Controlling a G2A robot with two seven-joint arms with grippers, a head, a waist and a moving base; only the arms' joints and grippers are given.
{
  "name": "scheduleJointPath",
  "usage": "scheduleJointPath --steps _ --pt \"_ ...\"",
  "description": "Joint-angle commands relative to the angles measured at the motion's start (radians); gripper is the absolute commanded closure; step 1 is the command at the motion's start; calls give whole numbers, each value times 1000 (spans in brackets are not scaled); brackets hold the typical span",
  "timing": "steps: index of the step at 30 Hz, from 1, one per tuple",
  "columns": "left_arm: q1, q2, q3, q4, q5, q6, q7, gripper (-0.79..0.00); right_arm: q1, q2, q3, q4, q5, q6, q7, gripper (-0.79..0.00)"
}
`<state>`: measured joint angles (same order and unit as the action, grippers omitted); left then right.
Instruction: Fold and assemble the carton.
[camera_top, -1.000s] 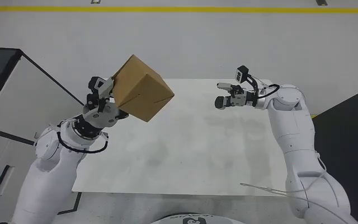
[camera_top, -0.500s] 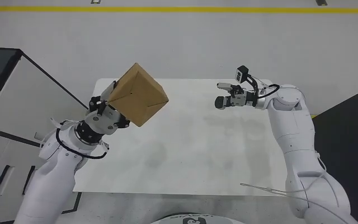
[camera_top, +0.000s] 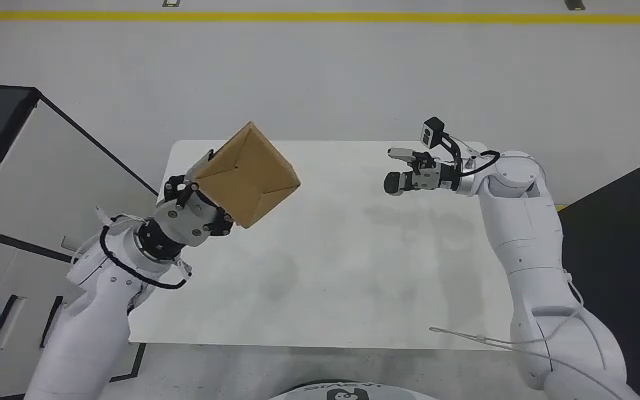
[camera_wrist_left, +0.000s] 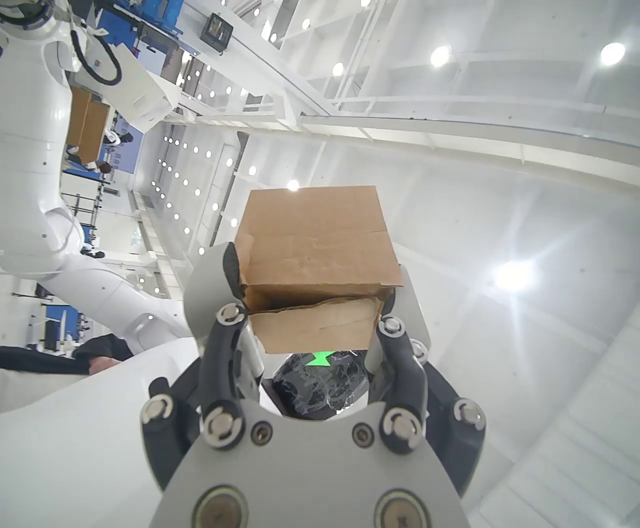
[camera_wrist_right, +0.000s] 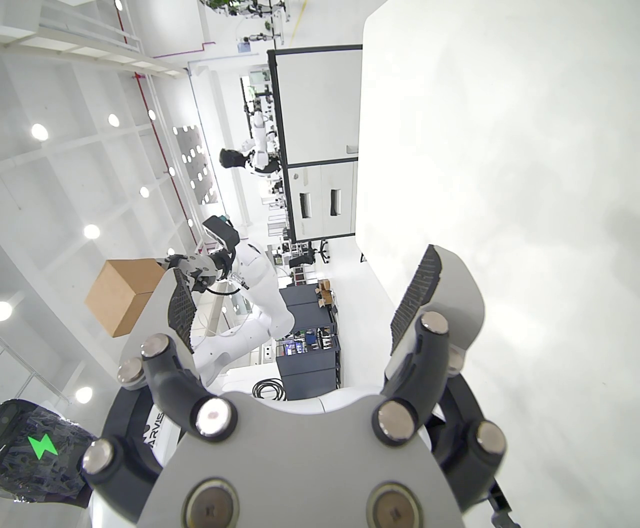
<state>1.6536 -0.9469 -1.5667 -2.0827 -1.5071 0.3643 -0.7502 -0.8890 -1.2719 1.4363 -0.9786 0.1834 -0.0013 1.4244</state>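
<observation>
The brown carton (camera_top: 247, 173) is a closed box held in the air above the table's left part, tilted on a corner. My left gripper (camera_top: 205, 200) is shut on its lower end; in the left wrist view the fingers (camera_wrist_left: 227, 272) clamp the carton (camera_wrist_left: 315, 250) across its folded flaps, which show a seam with a slight gap. My right gripper (camera_top: 398, 168) hangs open and empty above the table's far right part, well away from the carton. In the right wrist view its open gripper (camera_wrist_right: 305, 295) has the carton (camera_wrist_right: 125, 295) far off beyond it.
The white table (camera_top: 350, 260) is bare. A dark-framed cabinet (camera_top: 20, 130) stands off its left side. A thin cable (camera_top: 480, 338) lies near the table's front right edge.
My left arm has turned the carton and lowered it slightly toward itself, the box rotating to a new tilt. The right arm has kept still.
</observation>
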Motion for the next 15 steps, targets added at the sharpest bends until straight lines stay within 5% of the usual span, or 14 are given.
scheduleJointPath --steps 1,7,15 --pt "6 -2 4 -5 -84 50 31 0 0 0 0 0 0 0 0 -785" --pt "2 -7 -6 -34 -260 153 181 0 0 0 0 0 0 0 0 -785" --pt "3 -8 -3 -36 -262 148 187 0 0 0 0 0 0 0 0 -785"
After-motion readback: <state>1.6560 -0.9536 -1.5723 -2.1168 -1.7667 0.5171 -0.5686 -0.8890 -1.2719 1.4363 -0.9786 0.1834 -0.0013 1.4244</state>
